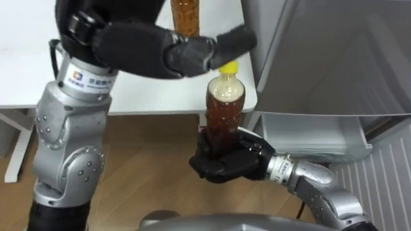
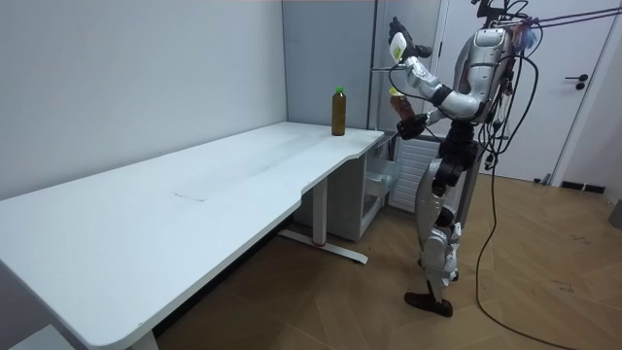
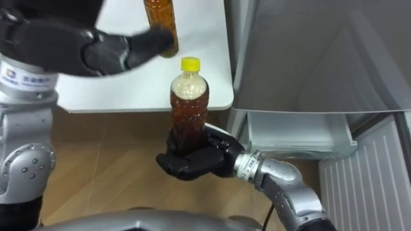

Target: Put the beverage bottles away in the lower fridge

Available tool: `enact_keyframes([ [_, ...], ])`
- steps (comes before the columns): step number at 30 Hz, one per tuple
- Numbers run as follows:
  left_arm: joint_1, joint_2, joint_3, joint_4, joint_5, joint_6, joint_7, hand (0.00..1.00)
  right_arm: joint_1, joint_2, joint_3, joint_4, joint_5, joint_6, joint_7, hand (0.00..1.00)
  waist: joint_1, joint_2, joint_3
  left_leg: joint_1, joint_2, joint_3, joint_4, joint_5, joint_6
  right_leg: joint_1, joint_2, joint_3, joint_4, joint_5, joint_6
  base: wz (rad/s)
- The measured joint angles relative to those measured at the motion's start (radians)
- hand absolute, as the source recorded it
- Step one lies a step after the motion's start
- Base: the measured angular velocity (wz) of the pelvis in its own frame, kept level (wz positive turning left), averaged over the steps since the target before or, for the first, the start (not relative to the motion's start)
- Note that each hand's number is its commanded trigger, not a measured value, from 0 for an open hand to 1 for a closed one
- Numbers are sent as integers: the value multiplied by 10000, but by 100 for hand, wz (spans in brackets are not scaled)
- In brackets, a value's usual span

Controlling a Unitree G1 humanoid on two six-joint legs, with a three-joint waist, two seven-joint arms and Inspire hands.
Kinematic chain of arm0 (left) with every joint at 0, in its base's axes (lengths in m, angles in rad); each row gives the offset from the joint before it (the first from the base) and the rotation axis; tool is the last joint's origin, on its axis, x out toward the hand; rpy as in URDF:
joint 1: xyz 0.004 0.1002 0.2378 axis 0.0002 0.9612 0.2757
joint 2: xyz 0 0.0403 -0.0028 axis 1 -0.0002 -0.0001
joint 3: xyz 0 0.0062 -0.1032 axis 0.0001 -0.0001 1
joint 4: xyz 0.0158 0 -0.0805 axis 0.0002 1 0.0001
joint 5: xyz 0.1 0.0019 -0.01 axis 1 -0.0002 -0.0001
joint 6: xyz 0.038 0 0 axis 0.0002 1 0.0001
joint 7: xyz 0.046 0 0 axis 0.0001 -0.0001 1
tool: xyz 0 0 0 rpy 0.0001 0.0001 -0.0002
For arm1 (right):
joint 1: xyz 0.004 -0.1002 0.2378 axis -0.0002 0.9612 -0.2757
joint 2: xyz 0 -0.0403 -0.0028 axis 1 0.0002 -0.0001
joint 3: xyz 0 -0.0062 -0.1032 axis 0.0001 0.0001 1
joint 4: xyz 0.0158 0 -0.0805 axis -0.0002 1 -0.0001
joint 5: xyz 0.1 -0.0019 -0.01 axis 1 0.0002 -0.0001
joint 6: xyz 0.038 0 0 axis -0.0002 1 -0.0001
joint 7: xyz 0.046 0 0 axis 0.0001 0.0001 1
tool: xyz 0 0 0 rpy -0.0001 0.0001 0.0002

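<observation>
Humanoid robot holds a drink bottle upright beside the open fridge.

The robot's right hand (image 1: pixel 226 164) has its fingers curled round the lower part of a yellow-capped bottle (image 1: pixel 225 110) of brown drink. It holds the bottle upright off the corner of the white table (image 1: pixel 144 90) and near the grey fridge (image 1: pixel 321 51). Low in the fridge, a white compartment (image 1: pixel 311 136) stands open to the right of the bottle. The left hand (image 1: pixel 192 52) hangs above and to the left of the cap, fingers stretched out and holding nothing. A second bottle (image 1: pixel 185 16) of brown drink stands on the table near its end. In the room view the robot stands upright on the wooden floor at the table's end, both arms raised in front of it.
</observation>
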Motion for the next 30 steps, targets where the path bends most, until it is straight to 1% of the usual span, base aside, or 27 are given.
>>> enact_keyframes([
  [1,0,-15,294,-85,388,-24,263,0,126,3,-80,-87,-121,0,-1,100,136,38,-27,8,0,-51,-20,1,-1,0,2,-21,2,0,0,8],
  [2,0,-14,436,-112,636,-83,423,0,194,6,-125,-111,-141,0,0,100,188,69,-44,9,0,-68,-20,1,-2,10,2,-43,1,0,0,8],
  [3,-1,-11,755,-118,1175,-226,745,0,279,15,-215,-117,-201,0,3,100,253,148,-59,36,-3,-128,-19,2,-2,58,1,-104,-4,0,0,11],
  [4,-1,-10,1129,-123,1731,-295,1095,0,371,0,-362,-117,-382,-6,33,100,368,238,-86,78,-8,-165,-22,2,-4,91,1,-144,-25,0,0,10],
  [5,-1,-10,1316,-129,1972,-324,1291,0,408,-19,-422,-116,-455,-7,36,100,428,287,-92,87,-8,-173,-17,4,-6,104,1,-152,-28,0,0,6],
  [7,-1,-10,2009,-159,2822,-513,2209,0,657,-29,-727,-117,-558,-9,105,100,624,436,-144,95,-10,-262,-23,18,-22,191,-1,-287,-58,0,0,11],
  [8,0,-11,2165,-160,2988,-592,2450,0,717,-31,-811,-117,-583,-10,120,100,663,460,-142,112,-13,-299,-22,22,-28,234,-1,-326,-82,0,0,17],
  [10,11,-12,2673,-160,3311,-874,3346,0,883,-38,-1088,-116,-839,-32,182,100,729,461,-121,219,-27,-499,-46,36,-51,459,2,-548,-231,0,1,25],
  [11,16,-13,2751,-160,3358,-928,3538,0,913,-38,-1136,-117,-856,-34,182,100,748,458,-123,246,-26,-529,-61,41,-59,473,2,-603,-231,-1,2,19],
  [13,234,-13,3322,-157,3729,-1280,4166,0,966,-28,-1347,-123,-860,-117,199,100,972,457,-131,289,-19,-531,-193,77,-94,503,11,-618,-228,-18,20,2],
  [14,315,-13,3453,-157,3768,-1339,4308,0,971,-21,-1406,-123,-861,-118,198,100,1024,454,-129,325,-19,-530,-201,100,-97,513,11,-620,-230,-18,19,0],
  [16,682,-11,3997,-89,4223,-1492,4923,0,1044,-6,-1531,-124,-861,-144,159,100,1208,406,-116,396,-34,-573,-196,125,-104,610,12,-714,-326,-18,19,6],
  [17,726,-11,4099,-44,4319,-1503,5108,0,1081,-14,-1528,-123,-851,-150,152,100,1281,381,-139,407,-39,-591,-196,123,-106,637,16,-726,-378,-26,7,8],
  [18,753,-11,4284,93,4358,-1546,5522,0,1083,-33,-1505,-124,-835,-150,153,100,1359,383,-126,412,-41,-636,-186,123,-108,651,20,-762,-390,-30,-1,7],
  [19,760,-11,4422,260,4354,-1550,5981,0,1083,-33,-1503,-124,-825,-155,151,100,1512,382,-122,398,-49,-684,-183,128,-113,661,18,-792,-394,-30,-1,7],
  [20,777,-12,4477,358,4356,-1551,6205,0,1083,-22,-1500,-124,-825,-160,145,100,1554,377,-125,398,-49,-684,-185,129,-114,662,17,-789,-400,-32,-3,6],
  [21,883,-10,4620,538,4357,-1558,6631,0,1082,-12,-1489,-123,-826,-166,108,100,1619,373,-127,394,-52,-694,-193,129,-114,670,17,-793,-410,-34,-8,0],
  [22,967,-10,4700,865,4376,-1646,7031,0,1083,41,-1444,-121,-827,-170,-16,100,1728,383,-125,397,-57,-697,-195,128,-114,660,10,-800,-411,-47,-29,0],
  [23,976,-10,4737,1074,4408,-1656,7218,0,1082,28,-1403,-122,-827,-170,-107,100,1775,385,-126,394,-59,-698,-192,130,-116,657,7,-813,-414,-51,-35,0],
  [24,1037,-6,4829,1488,4457,-1635,7607,0,1082,19,-1288,-122,-827,-169,-278,100,1825,383,-128,380,-65,-721,-190,136,-120,657,2,-859,-434,-52,-38,3],
  [25,1179,-6,4879,1806,4452,-1608,7975,0,1081,23,-1140,-122,-829,-168,-404,100,1842,375,-135,376,-72,-747,-187,139,-121,670,4,-869,-531,-49,-42,4],
  [26,1239,-6,4887,1952,4446,-1581,8147,0,1083,21,-1070,-122,-828,-163,-440,100,1836,373,-136,372,-76,-762,-187,139,-121,682,4,-878,-539,-46,-46,5],
  [27,1278,-5,4885,2321,4448,-1530,8506,0,1086,22,-958,-122,-828,-140,-491,100,1818,338,-146,367,-87,-784,-193,139,-120,697,0,-911,-529,-46,-47,8],
  [30,1449,2,4839,3250,4454,-1480,9233,0,1084,-11,-718,-123,-809,-86,-584,100,1831,228,-211,370,-101,-804,-233,139,-120,717,-12,-1017,-546,-47,-45,4],
])
